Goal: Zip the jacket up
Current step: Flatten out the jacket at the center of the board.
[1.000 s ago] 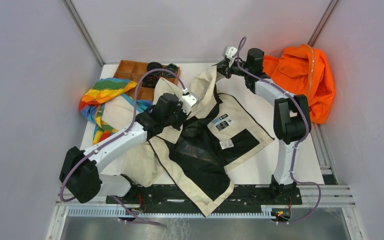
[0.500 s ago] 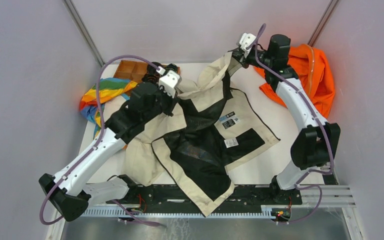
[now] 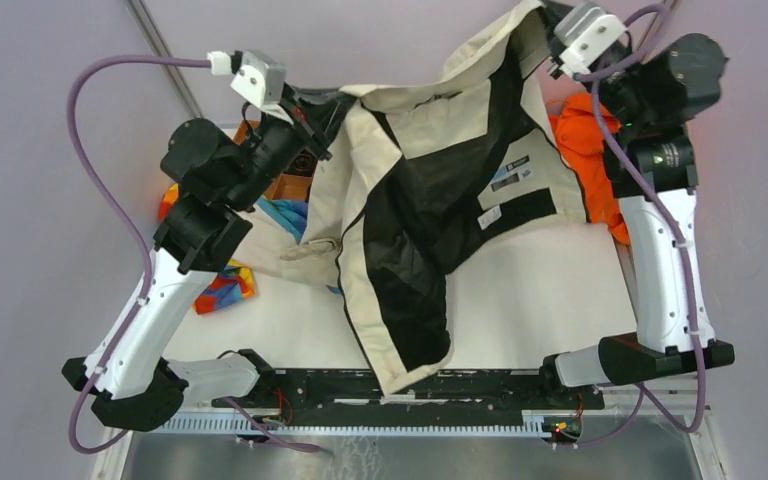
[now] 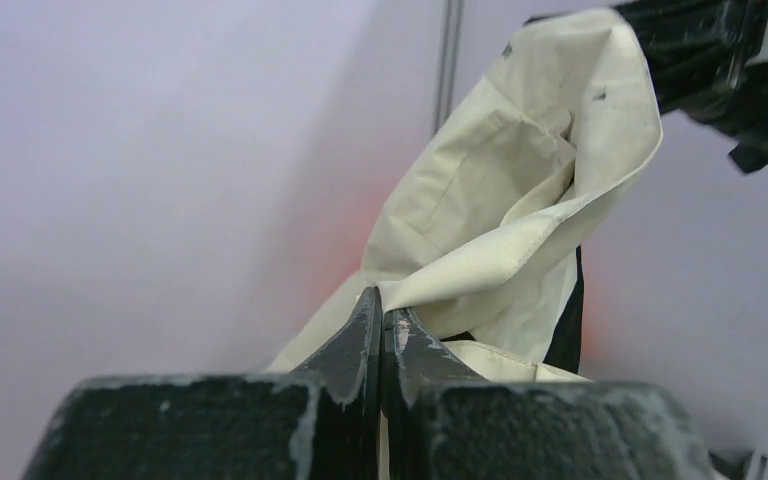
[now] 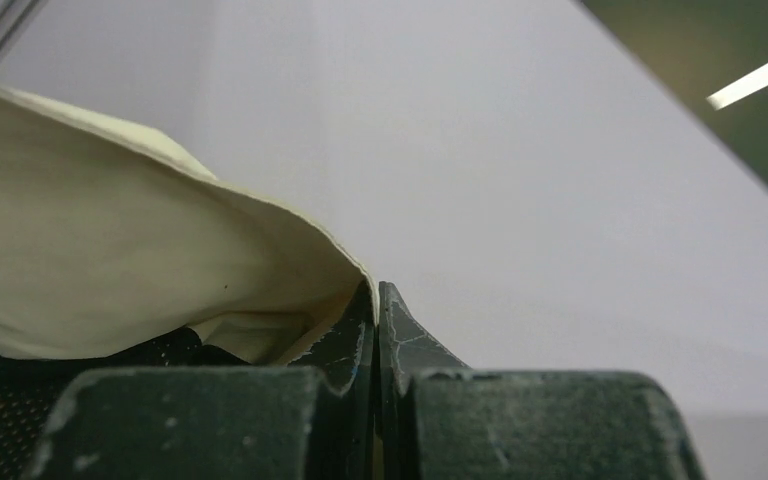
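The cream jacket (image 3: 430, 180) hangs open between my two grippers, black lining facing the camera and its lower hem resting near the table's front edge. My left gripper (image 3: 327, 106) is shut on the jacket's upper left edge; in the left wrist view cream fabric (image 4: 500, 200) runs pinched between the closed gripper tips (image 4: 381, 302). High at the back right, my right gripper (image 3: 552, 38) is shut on the upper right edge, with the cream hem (image 5: 110, 270) caught between its closed tips (image 5: 376, 292). The zipper's slider is not visible.
A rainbow-striped cloth (image 3: 222, 285) lies on the left of the white table (image 3: 540, 300). A brown wooden tray (image 3: 285, 182) sits behind the left arm. An orange garment (image 3: 575, 140) is bunched at the back right, partly behind the jacket. Grey walls enclose three sides.
Both arms have risen and spread apart, lifting the jacket's upper part off the table so it hangs stretched between them. The left jaws have stayed shut on the fabric.
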`<state>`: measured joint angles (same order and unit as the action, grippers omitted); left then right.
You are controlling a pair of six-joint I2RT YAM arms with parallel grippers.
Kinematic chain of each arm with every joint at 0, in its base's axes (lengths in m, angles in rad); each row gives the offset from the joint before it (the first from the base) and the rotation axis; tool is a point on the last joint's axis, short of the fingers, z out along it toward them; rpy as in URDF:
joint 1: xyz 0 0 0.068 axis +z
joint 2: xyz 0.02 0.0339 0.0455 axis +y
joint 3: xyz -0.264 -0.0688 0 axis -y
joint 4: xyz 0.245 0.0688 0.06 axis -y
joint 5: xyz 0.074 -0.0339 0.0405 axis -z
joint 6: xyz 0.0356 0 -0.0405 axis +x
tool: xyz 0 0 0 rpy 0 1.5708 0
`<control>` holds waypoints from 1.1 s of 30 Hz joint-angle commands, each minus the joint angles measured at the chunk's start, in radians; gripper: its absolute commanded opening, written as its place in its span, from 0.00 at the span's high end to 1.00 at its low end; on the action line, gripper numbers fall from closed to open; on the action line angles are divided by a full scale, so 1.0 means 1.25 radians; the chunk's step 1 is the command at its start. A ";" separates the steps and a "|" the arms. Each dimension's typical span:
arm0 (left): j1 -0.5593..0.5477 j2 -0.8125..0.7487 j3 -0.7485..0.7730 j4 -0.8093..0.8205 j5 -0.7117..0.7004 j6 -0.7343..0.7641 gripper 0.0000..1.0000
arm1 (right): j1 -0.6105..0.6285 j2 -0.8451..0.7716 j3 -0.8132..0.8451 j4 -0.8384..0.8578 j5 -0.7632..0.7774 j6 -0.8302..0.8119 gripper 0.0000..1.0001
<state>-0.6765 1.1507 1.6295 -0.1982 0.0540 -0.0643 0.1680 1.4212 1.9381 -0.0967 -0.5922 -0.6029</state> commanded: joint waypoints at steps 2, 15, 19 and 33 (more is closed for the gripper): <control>-0.002 0.065 0.176 0.243 0.116 -0.086 0.98 | 0.000 -0.037 0.141 0.071 0.075 0.010 1.00; -0.003 0.108 0.353 0.378 0.125 -0.155 0.98 | -0.001 -0.121 0.237 0.079 0.131 -0.071 1.00; -0.003 0.109 0.358 0.393 0.124 -0.171 0.98 | 0.000 -0.139 0.245 0.079 0.138 -0.082 1.00; -0.002 0.056 0.270 0.416 0.092 -0.193 0.98 | 0.000 -0.232 0.062 0.071 0.127 0.003 1.00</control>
<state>-0.6872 1.2873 2.0174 0.1890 0.2733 -0.2813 0.1749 1.1809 2.1284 -0.0818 -0.5190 -0.6559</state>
